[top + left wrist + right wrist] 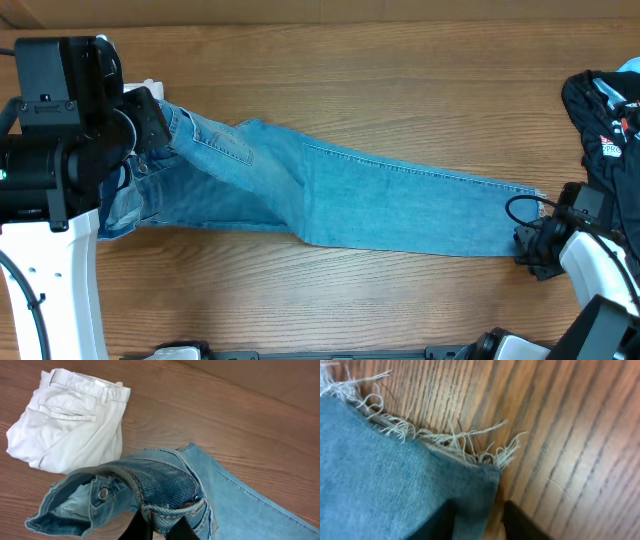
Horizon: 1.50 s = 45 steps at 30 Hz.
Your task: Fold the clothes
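The jeans [350, 195] are laid out long across the table [350, 60], stretched between the two grippers. The waist end is found at the left gripper [160, 526], and the leg ends just ahead of the right gripper [480, 521]. The denim is seen to be light blue, paler over the thighs, with brown stitching along the seams and a metal button [103, 493] on the waistband. The waist is lifted and bunched, so that darker blue denim is shown just beyond the left fingers. The legs are laid flat, one upon the other, toward the right arm. The hem [445, 442] is frayed into loose pale threads, spread on the wood ahead of the right fingers.

The left gripper is pressed together on a thick fold of waistband. This hold is judged to raise the top of the garment off the table so that it can be drawn taut for folding. The right gripper's jaws are stood apart, one finger over the denim and the other over bare wood, with the hem's corner between them. No grip on the cloth is shown, and the placing is judged a readiness to take that corner.

Beyond the left gripper, apart from the jeans, folded cream-white trousers [65, 430] are seen. A black garment [605, 110] with white printing is heaped beyond the right gripper, to its outer side.
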Available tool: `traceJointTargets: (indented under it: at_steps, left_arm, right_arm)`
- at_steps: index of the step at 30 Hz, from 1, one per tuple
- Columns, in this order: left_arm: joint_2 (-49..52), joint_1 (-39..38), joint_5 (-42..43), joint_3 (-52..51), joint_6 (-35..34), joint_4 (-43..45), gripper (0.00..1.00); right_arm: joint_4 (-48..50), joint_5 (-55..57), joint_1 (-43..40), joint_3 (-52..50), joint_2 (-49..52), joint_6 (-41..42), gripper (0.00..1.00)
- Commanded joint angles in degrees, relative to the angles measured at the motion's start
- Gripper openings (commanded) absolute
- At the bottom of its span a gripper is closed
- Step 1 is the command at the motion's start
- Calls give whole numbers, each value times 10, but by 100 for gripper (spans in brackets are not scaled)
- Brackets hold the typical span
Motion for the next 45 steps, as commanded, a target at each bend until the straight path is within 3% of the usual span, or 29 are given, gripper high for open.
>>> traceJointTargets:
  at_steps: [1,9,16,19,22,26,30,31,34,35,37,40,43,45]
  left_arm:
    - [-4,4,-7,16,12,5,4]
    - [-4,4,-8,16,13,5,4]
    - [-4,4,-25,16,15,2,4]
    - [-4,4,-25,16,14,5,4]
    - [3,4,-30,16,15,22,4]
    - [31,4,-83,16,10,61,4]
    - [92,4,-150,16,-6,142,4]
    - [116,5,-172,16,-7,172,4]
    - [176,14,-214,16,-8,223,4]
    - [193,19,-208,16,-17,226,6]
    - [225,28,-166,16,-22,219,19]
    - [254,32,-118,16,-22,202,29]
    - [262,32,-125,16,-13,172,52]
    - [257,34,-155,17,-13,141,56]
  right_arm:
    - [6,9,-1,6,16,5,7]
    - [-66,9,-2,48,-16,2,4]
    - [-213,-15,-2,222,-63,-78,4]
    - [-234,-57,-1,293,-60,-146,4]
    - [-245,-73,-1,341,-47,-157,4]
    - [-209,-74,-1,379,-9,-155,4]
    - [-82,-71,-1,409,58,-118,4]
    - [-44,-73,-1,416,82,-101,12]
    - [-22,-106,-2,447,138,-72,25]
    - [-34,-116,-2,460,154,-72,31]
    - [-71,-116,-2,482,179,-78,31]
    - [-108,-105,-2,485,190,-118,30]
    - [-155,-82,-2,486,189,-136,30]
    - [-183,-82,-2,486,189,-149,30]
